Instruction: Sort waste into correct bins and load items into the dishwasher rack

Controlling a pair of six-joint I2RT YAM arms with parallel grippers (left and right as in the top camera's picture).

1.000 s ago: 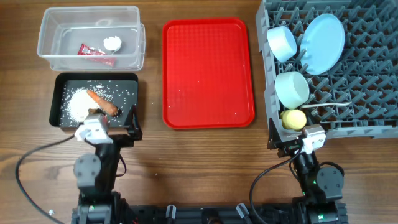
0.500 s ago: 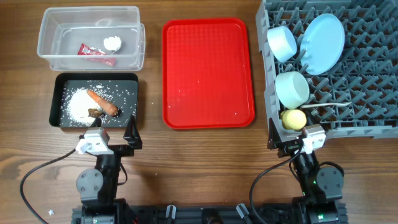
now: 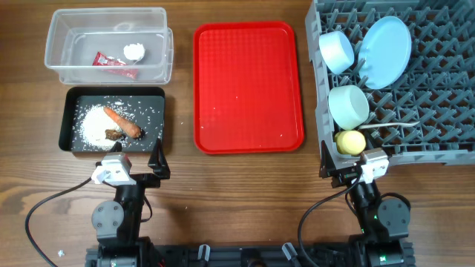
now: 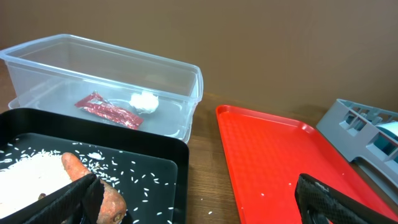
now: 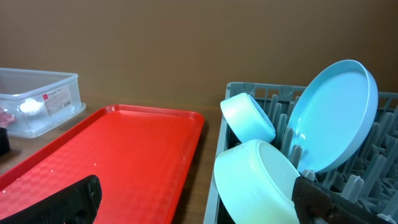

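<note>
The clear tub (image 3: 108, 44) holds the red wrapper (image 3: 115, 64) and white tissue ball (image 3: 133, 51); both show in the left wrist view (image 4: 109, 109) (image 4: 144, 102). The black tray (image 3: 113, 120) holds rice (image 3: 95, 124), the carrot (image 3: 122, 122) and a brown lump (image 3: 113, 134). The grey rack (image 3: 430, 74) holds the blue plate (image 3: 385, 50), blue bowl (image 3: 336, 50), mint bowl (image 3: 348, 106), yellow cup (image 3: 351, 142) and white spoon (image 3: 393, 126). My left gripper (image 3: 137, 159) is open and empty just in front of the black tray. My right gripper (image 3: 349, 167) is open and empty at the rack's front edge.
The flat red serving tray (image 3: 248, 85) lies between the bins and the rack, with a few stray rice grains on it. Cables loop from both grippers back toward the table's front edge.
My left gripper has pulled back from over the black tray's front edge toward me. The right arm has not moved.
</note>
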